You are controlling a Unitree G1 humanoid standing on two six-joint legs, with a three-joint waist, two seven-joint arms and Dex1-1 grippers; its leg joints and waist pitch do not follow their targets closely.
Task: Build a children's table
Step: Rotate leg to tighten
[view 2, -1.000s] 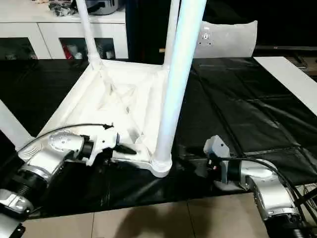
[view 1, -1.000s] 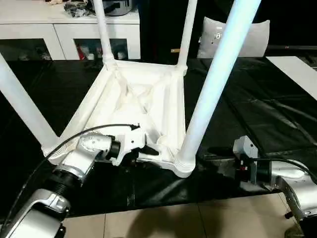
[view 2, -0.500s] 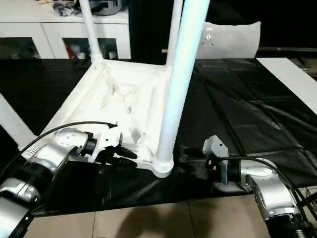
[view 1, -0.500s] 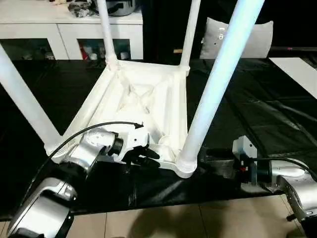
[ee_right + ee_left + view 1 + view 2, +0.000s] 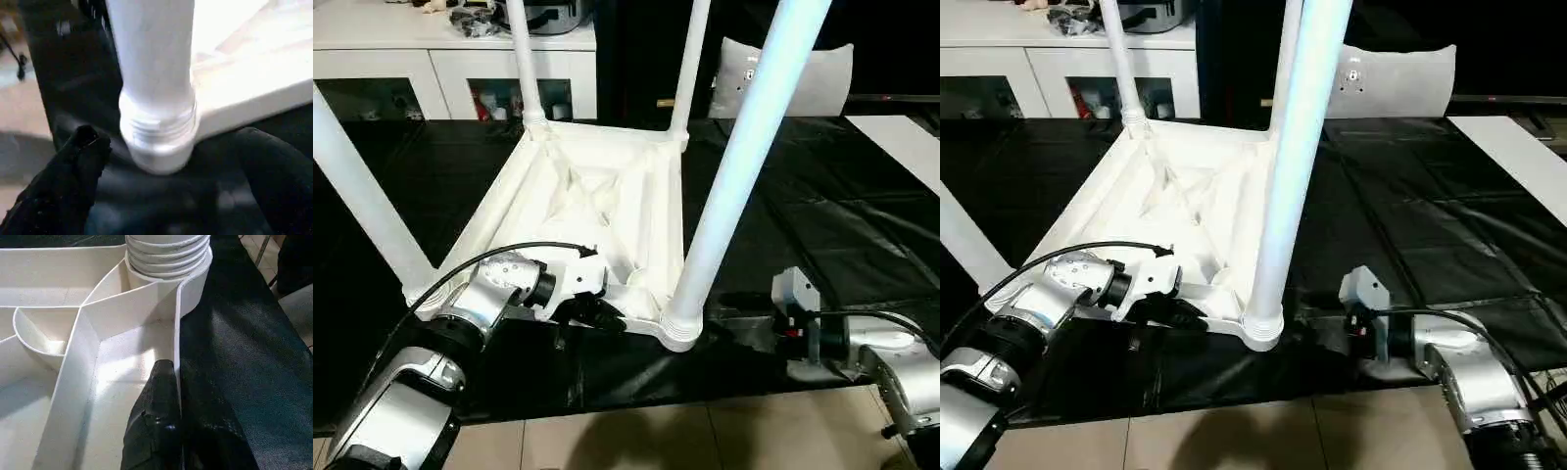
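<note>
No writing or brand can be read anywhere in the scene.

At far left a white cabinet (image 5: pixel 450 69) stands against the wall, clutter on its top and small items behind its glass doors. In front of it a black sheet (image 5: pixel 822 206) covers a raised work surface, wrinkled and glossy, with pale floor tiles (image 5: pixel 636 441) below the near edge.

The table (image 5: pixel 597 196) lies upside down on the sheet, ribbed underside up, all four legs standing in the corner sockets. The left gripper (image 5: pixel 592 311) is at the table's near rim, between the near-left and near-right legs. Its wrist view shows what the head views cannot: one black finger (image 5: pixel 156 426) lies inside the rim wall, pressed against it, with the threaded base of the near-right leg (image 5: pixel 168 254) just beyond (the second finger is behind the wall, with the pincer shut on it).

Right of that, the near-right leg (image 5: pixel 744 147) rises steeply toward the camera. The right gripper (image 5: pixel 744 305) moves low above the sheet just beside its socket. Its wrist view shows both fingers (image 5: pixel 73 171) spread wide, the leg's ribbed collar (image 5: pixel 159 132) between them, untouched.

Behind, a white panel (image 5: pixel 783 78) leans in the dark background.
</note>
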